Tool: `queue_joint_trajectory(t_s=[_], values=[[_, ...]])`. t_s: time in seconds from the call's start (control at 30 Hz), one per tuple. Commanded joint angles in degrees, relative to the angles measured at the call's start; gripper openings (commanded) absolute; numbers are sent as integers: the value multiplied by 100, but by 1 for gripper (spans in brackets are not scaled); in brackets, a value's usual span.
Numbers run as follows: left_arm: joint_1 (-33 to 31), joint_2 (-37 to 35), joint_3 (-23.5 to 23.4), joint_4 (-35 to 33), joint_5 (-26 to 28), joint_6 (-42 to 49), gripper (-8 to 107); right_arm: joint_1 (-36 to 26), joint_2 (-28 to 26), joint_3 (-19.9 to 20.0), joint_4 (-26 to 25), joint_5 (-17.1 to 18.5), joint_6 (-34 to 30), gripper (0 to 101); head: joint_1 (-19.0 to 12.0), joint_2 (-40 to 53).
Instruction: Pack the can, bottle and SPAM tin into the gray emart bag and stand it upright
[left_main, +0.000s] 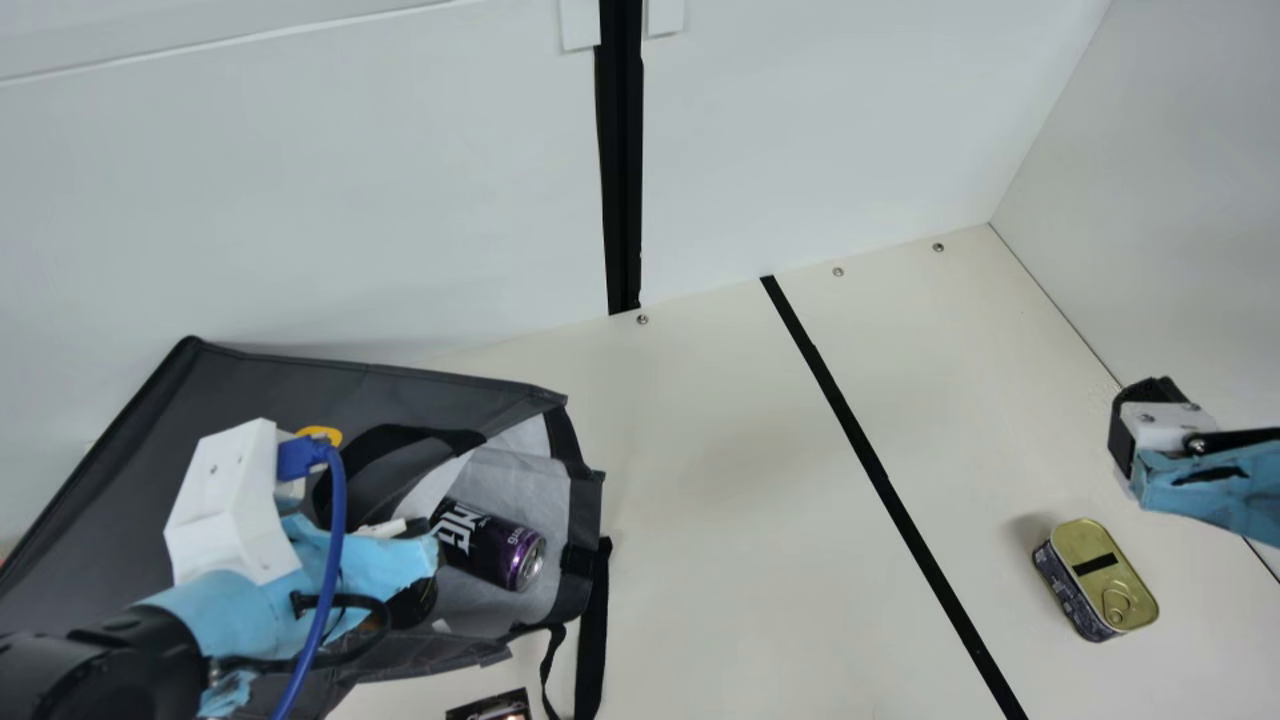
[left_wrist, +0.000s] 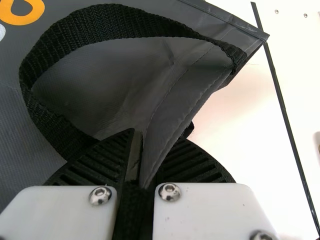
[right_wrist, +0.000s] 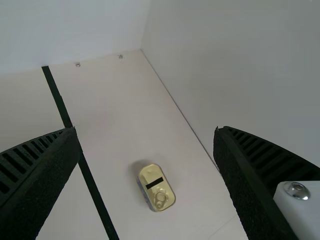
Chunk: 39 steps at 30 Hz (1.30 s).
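The gray bag (left_main: 270, 385) lies on its side at the left of the main view, its mouth facing right. Inside the mouth rests the purple-black can (left_main: 490, 545). My left gripper (left_main: 400, 535) is at the bag's opening; in the left wrist view the left gripper (left_wrist: 140, 165) is shut on the edge of the bag (left_wrist: 185, 95). The SPAM tin (left_main: 1105, 575) stands at the right on the table. My right gripper (left_main: 1140, 425) is above and beyond it; in the right wrist view the right gripper (right_wrist: 145, 132) is open, with the tin (right_wrist: 156, 187) visible between its fingers, farther down.
A black strip (left_main: 880, 480) runs along the table (left_main: 720, 500). White walls (left_main: 300, 220) stand behind and at the right. A small dark item (left_main: 492, 706) lies at the bottom edge by the bag's black strap (left_main: 592, 630).
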Motion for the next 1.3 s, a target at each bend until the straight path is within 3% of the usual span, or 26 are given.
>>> queue_joint_trajectory(t_s=[0.0,0.6,1.27], values=[[0,0,0,0,0,0,-8,-229,-7,19,212,-12,-44,95,-130,-5],[0,0,0,0,0,0,-8,-1622,-94,95,1385,-12,-573,95,-130,-5],[0,0,0,0,0,0,-8,-1941,-77,170,1712,-12,-787,95,-130,-5]])
